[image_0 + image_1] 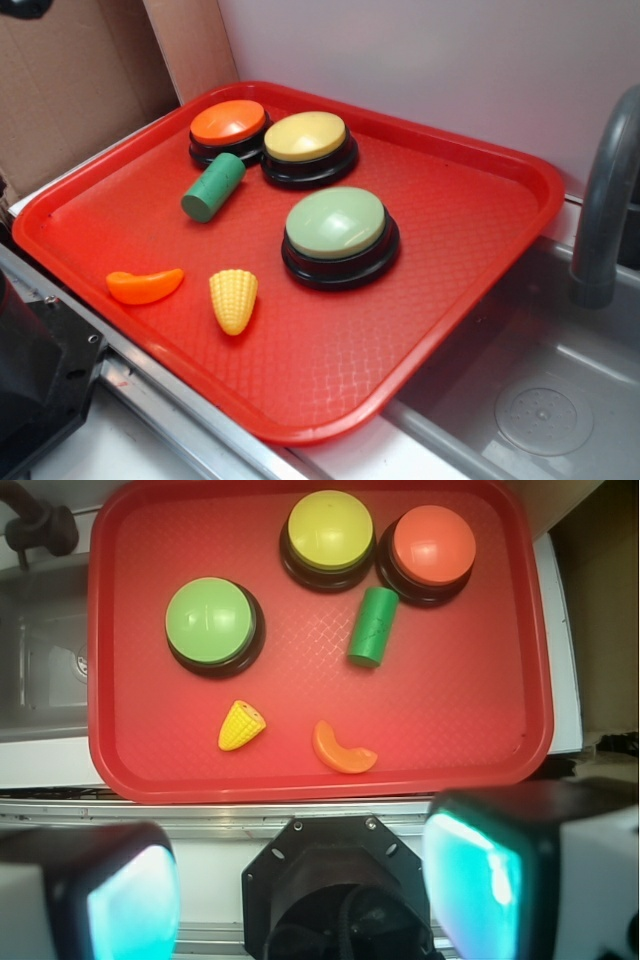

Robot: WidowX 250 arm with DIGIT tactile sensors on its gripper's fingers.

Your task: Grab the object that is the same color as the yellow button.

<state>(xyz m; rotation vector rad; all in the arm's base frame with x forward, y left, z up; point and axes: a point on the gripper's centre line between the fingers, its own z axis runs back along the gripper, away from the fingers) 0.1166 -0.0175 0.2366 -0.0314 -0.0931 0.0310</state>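
Lying on the red tray, corn cob — well ahead of spread-apart jaws.

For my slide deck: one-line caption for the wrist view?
Open gripper above a red tray holding three buttons, corn, orange slice and green cylinder.

End effector fingers blurred, cropped by the wrist view's bottom edge.

Exterior cam sits low off one corner of the red tray, angled down across it toward the back wall, fairly close. Wrist cam looks straight down from high above the tray, the gripper filling its bottom edge. Both share the whole tray and the sink beside it.
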